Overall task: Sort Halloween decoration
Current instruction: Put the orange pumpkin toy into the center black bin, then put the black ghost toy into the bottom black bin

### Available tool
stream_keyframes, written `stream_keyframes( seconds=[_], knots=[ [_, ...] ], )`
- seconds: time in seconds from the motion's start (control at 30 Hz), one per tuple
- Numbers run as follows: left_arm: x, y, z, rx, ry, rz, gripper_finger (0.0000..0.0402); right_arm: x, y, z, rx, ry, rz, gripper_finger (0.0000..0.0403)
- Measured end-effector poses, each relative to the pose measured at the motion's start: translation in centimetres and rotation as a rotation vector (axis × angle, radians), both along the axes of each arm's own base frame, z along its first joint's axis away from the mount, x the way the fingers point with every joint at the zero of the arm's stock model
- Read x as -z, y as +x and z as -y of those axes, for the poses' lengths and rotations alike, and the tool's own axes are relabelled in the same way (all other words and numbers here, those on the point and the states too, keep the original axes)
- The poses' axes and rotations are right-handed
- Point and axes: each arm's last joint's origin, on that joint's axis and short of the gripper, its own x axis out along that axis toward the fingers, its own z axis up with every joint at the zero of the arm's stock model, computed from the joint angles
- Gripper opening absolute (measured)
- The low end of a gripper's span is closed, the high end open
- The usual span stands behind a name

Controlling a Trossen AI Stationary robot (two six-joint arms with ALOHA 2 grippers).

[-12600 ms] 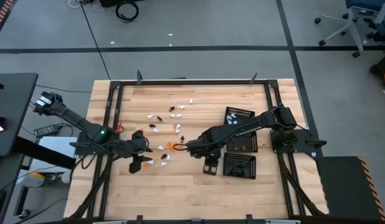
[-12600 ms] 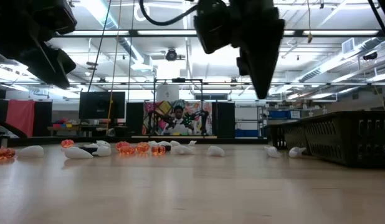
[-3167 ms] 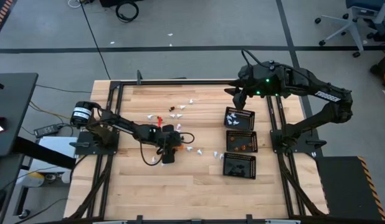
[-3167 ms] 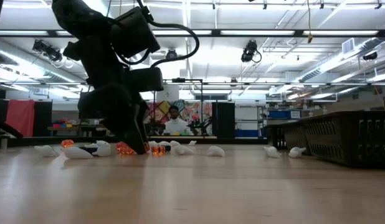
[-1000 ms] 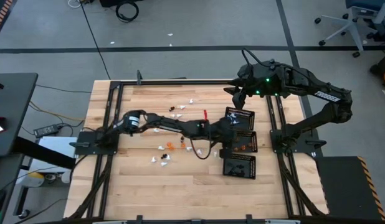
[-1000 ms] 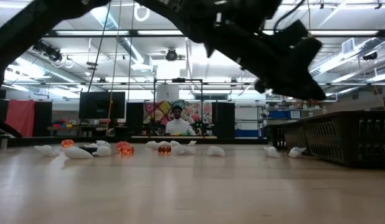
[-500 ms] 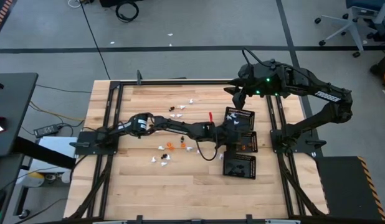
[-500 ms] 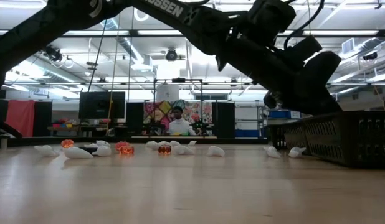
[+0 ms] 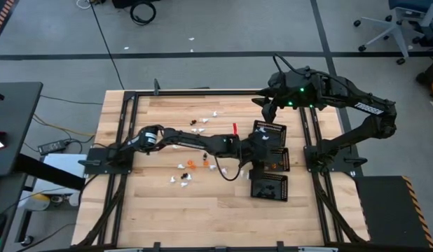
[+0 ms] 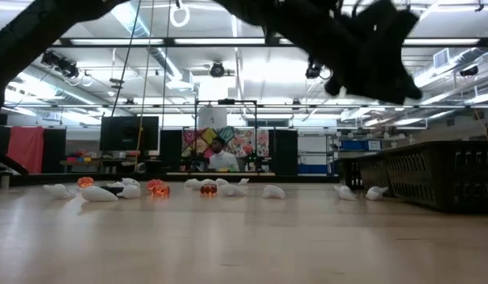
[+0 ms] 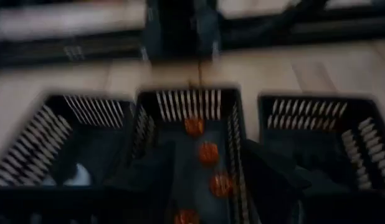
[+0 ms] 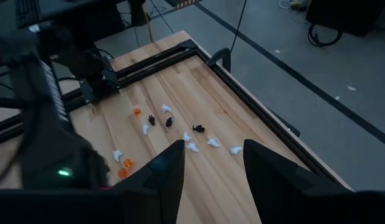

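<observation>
1. The Halloween decoration, tiny white, orange and black trinkets, lies scattered in a loose band on the wooden table; the band's long axis runs from the table's far side, left of the trays, toward the near left. Each piece is too small to tell which way it points.
2. Three square black mesh trays stand in a row along the table's right side. The middle tray holds a line of orange trinkets, and that line runs along the tray's length, away from the left wrist camera.
3. The far tray holds white pieces; what lies in the near tray cannot be told.
4. The left gripper reaches across the table and hangs over the middle tray, above the orange trinkets; its fingers stand apart with nothing between them. The scattered band lies behind it, beside its forearm.
5. The right gripper is raised above the table's far right corner, beyond the far tray, well apart from the trinkets; its fingers stand apart and empty.
6. Around the table is grey floor with dark tape lines. In the low view, a person sits in the room behind the table, under bright ceiling lights.
</observation>
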Motion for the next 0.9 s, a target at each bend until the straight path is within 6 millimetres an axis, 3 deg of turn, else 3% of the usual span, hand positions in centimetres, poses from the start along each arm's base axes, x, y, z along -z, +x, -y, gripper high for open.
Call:
stream_keyframes(
  seconds=[0.1,0.3,0.43,0.63,0.9],
  knots=[
    [-1.3,-0.7,0.6,0.032,0.048,-0.001,0.0167,0.0,0.0,0.0,0.002,0.003,0.004,0.0167],
    [0.0,-3.7,0.6,0.062,0.075,-0.132,0.0137,-0.3,0.1,0.0,0.023,0.033,0.048,0.0167],
    [-0.4,-7.7,-0.1,0.047,0.074,-0.135,0.0126,-1.0,0.5,-0.2,0.012,0.026,0.135,0.0167],
    [-0.5,-14.9,-2.7,-0.054,0.044,-0.196,0.0121,-2.0,0.8,-0.4,0.015,-0.001,0.235,0.0167],
    [1.3,-23.4,-4.7,-0.2,-0.067,-0.326,0.0121,-1.9,0.8,-0.4,0.038,-0.012,0.225,0.0167]
  ],
)
